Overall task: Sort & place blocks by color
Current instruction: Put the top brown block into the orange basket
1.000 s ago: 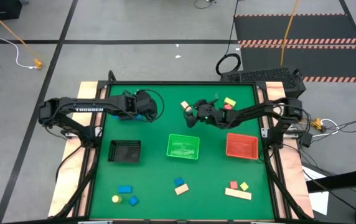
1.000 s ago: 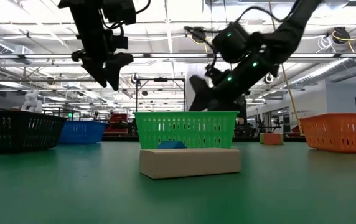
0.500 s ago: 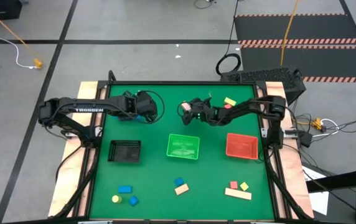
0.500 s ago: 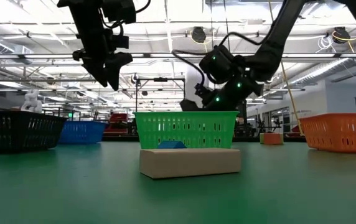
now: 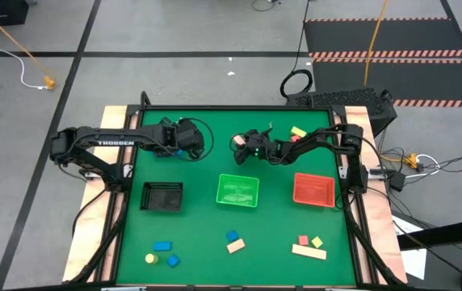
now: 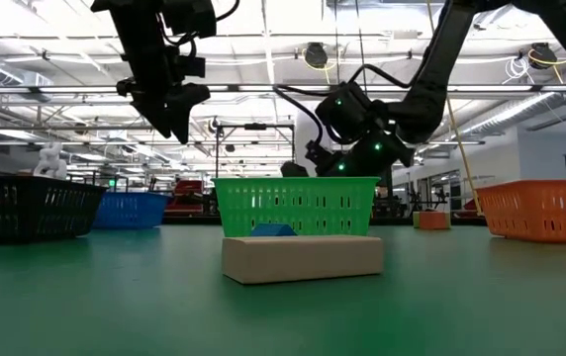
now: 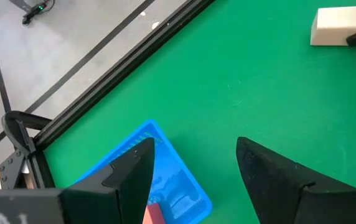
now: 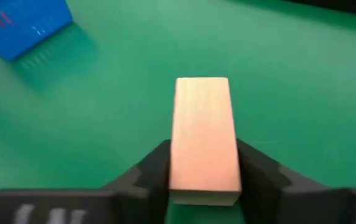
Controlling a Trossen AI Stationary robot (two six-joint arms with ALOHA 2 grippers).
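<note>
- High view: the right gripper (image 5: 241, 144) reaches across the green table (image 5: 199, 234) to a tan wooden block (image 5: 236, 143) at the far middle, just ahead of its fingers. The green bin (image 5: 237, 190) lies near, in front of that gripper; the red bin (image 5: 313, 190) sits back beside its arm. The left gripper (image 5: 189, 139) hangs over the blue bin (image 5: 184, 150); the black bin (image 5: 162, 196) sits nearer the front on that side. More blocks lie well apart along the front edge.
- Low view: a tan wooden bar (image 6: 301, 258) and a blue block (image 6: 272, 229) lie in front of the green mesh bin, untouched. The right gripper dips behind that bin; the left one hangs high, jaws apart and empty.
- Left wrist view: two dark fingers (image 7: 134, 171) stand spread with nothing between them, above the blue slotted plastic bin; a red block (image 7: 154, 214) rests in it.
- Right wrist view: here's the grip. The fingers (image 8: 159, 165) sit against the long flanks of the tan block, clamping one end.
- Handling, as I judge it: smooth bare wood, rigid, light, square-edged, not fragile. The flat parallel sides suit a pinch, though gripped near the end it could pivot; mid-length would be steadier.
</note>
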